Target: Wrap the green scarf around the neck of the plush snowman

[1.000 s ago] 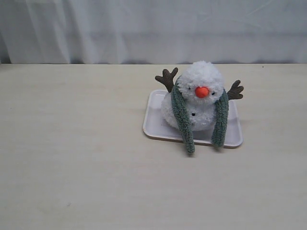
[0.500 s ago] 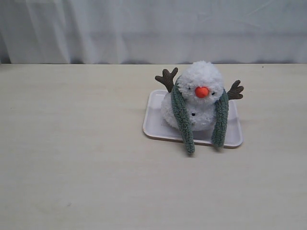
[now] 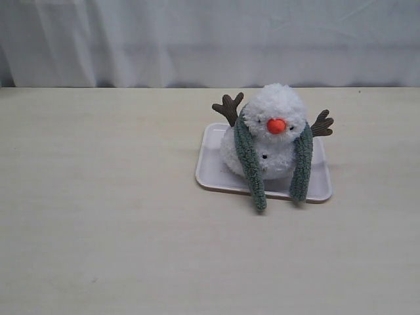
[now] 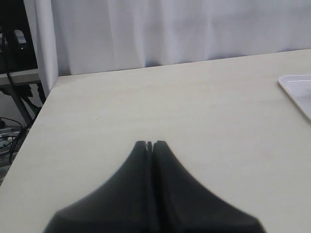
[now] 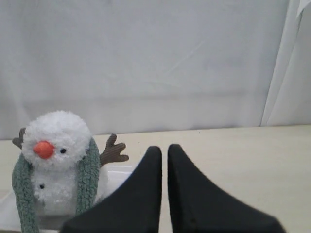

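Green scarf [image 3: 250, 164], one long strip of fuzzy grey-green cloth, lies over the neck [image 3: 283, 140] of the one fluffy white plush snowman [image 3: 279, 105]. Its two ends hang down the front, one on each side of the orange nose. They are not crossed or tied. The snowman has two brown twig arms. Only one black button can be seen on its tummy.

The part of the scarf behind the head is hidden, so I cannot tell how it lies there. The scarf covers both sides of the neck.

One flat white tray [image 3: 209, 149] sits on the pale wooden desk [image 3: 98, 197], and the snowman sits in it. One scarf end hangs over the front rim onto the desk. The other stops at the rim.

There are two black pincers, and neither shows in the exterior view. The left pincer [image 4: 149, 143] has its tips pressed together, holding nothing, and only a corner of the tray shows beside it. The right pincer [image 5: 164, 148] has a thin gap between its tips and holds nothing. It hides part of the tray. A white curtain [image 3: 197, 39] hangs behind the desk.
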`<state>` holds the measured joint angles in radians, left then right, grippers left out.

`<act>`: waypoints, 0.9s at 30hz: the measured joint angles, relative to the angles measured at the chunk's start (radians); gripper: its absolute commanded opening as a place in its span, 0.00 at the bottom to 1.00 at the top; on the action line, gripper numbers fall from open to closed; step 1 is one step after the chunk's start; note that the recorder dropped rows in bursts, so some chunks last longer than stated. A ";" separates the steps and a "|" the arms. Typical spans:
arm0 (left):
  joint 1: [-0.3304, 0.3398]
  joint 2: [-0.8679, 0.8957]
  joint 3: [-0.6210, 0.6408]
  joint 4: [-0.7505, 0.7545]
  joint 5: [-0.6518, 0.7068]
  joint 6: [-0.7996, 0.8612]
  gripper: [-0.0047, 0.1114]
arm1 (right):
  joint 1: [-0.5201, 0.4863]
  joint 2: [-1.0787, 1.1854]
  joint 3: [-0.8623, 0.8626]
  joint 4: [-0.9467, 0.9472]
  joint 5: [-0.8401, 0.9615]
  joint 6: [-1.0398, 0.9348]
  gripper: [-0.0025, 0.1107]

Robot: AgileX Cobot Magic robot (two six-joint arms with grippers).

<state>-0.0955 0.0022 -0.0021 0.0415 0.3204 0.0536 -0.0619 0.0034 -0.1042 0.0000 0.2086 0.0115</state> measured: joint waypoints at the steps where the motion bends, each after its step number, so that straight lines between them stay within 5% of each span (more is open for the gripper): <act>1: 0.000 0.000 0.000 0.000 0.000 0.000 0.04 | 0.000 0.000 0.014 -0.010 0.000 0.000 0.06; 27: 0.000 0.000 0.000 0.000 0.000 0.000 0.04 | 0.000 0.002 0.101 -0.143 0.105 -0.004 0.06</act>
<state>-0.0955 0.0022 -0.0021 0.0415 0.3204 0.0536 -0.0619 0.0051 -0.0028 -0.1434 0.3136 0.0078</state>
